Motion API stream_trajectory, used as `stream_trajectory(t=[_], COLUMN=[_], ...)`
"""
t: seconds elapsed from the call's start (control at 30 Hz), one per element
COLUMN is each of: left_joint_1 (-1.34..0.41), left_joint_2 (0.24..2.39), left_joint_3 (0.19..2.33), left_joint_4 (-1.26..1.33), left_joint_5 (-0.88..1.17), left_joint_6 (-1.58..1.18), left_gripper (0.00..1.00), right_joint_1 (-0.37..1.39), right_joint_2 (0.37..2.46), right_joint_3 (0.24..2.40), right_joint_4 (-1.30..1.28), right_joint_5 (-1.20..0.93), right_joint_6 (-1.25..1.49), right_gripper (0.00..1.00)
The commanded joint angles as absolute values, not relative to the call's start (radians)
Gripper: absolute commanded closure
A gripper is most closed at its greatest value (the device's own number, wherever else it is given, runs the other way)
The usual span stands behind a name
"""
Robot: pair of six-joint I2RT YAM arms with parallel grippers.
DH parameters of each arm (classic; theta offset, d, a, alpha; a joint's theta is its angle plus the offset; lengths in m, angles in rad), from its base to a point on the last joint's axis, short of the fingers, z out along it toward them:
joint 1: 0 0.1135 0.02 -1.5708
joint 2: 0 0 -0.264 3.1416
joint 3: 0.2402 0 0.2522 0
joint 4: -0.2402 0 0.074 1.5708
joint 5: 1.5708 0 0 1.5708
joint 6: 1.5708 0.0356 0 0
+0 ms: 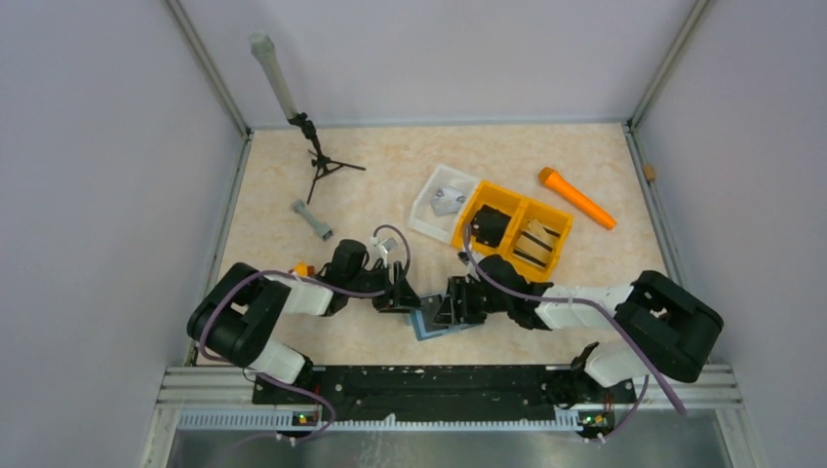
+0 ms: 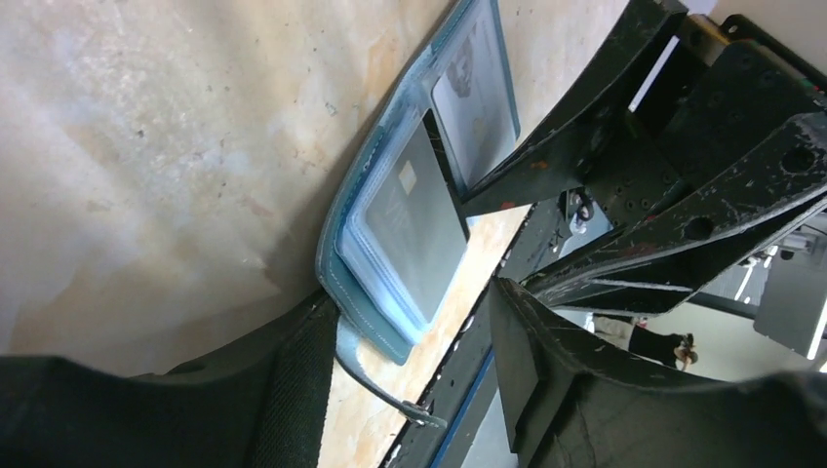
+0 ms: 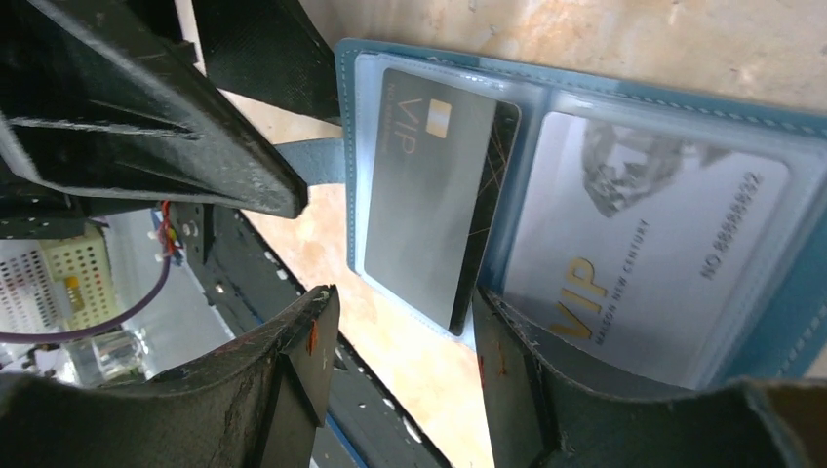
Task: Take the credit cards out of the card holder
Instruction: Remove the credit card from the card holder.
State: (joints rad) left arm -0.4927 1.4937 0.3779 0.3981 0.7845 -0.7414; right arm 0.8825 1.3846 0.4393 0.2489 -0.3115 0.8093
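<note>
The card holder point(image 1: 429, 322) lies opened flat on the worktop point(image 1: 546, 156) near its front edge, between the left gripper point(image 1: 405, 297) and the right gripper point(image 1: 449, 307). Both have their jaws apart and are clamped on nothing. It looks light, thin and floppy with slippery clear sleeves, so I would pin one page and pinch the stiff dark card point(image 3: 429, 195), whose edge seems to stick out of its sleeve. The pale card point(image 3: 634, 244) sits fully inside.

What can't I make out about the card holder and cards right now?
- Top view: card holder mostly hidden under left gripper and right gripper; only the dark card shows.
- Right wrist view: pale card, lower edge behind a finger; any cards beneath hidden.
- Left wrist view: grey card print blurred.
</note>
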Motion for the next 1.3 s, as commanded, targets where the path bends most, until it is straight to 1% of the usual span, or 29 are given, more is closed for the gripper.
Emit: stream_trajectory(t=[0.0, 0.07, 0.23, 0.37, 0.53, 0.7, 0.8, 0.93, 1.27], left_joint_1=[-0.495, -0.495, -0.494, -0.494, -0.494, -0.494, -0.493, -0.491, -0.492], left_joint_2=[1.531, 1.543, 1.584, 1.627, 1.648, 1.623, 1.609, 1.596, 1.582], left_joint_3=[0.376, 0.386, 0.383, 0.357, 0.329, 0.308, 0.298, 0.281, 0.256], left_joint_4=[0.542, 0.551, 0.615, 0.776, 0.927, 1.019, 1.086, 1.217, 1.489], left_joint_5=[0.833, 0.839, 0.842, 0.868, 0.904, 0.931, 0.942, 0.954, 0.974], left_joint_6=[-0.771, -0.772, -0.791, -0.876, -0.946, -1.002, -1.048, -1.138, -1.335], left_gripper=[0.43, 0.52, 0.84, 1.0, 1.0, 1.0, 1.0, 1.0, 1.0], right_joint_1=[0.882, 0.883, 0.879, 0.864, 0.804, 0.756, 0.741, 0.717, 0.693], right_joint_2=[1.419, 1.428, 1.412, 1.372, 1.27, 1.143, 1.115, 1.097, 1.03], right_joint_3=[0.437, 0.435, 0.422, 0.398, 0.339, 0.296, 0.301, 0.286, 0.286], right_joint_4=[0.367, 0.389, 0.416, 0.41, 0.415, 0.424, 0.411, 0.471, 0.488], right_joint_5=[-0.356, -0.37, -0.368, -0.353, -0.349, -0.377, -0.406, -0.461, -0.512], right_joint_6=[0.832, 0.844, 0.868, 0.872, 0.881, 0.864, 0.861, 0.904, 0.954], right_gripper=[0.45, 0.45, 0.48, 0.48, 0.48, 0.5, 0.5, 0.52, 0.53])
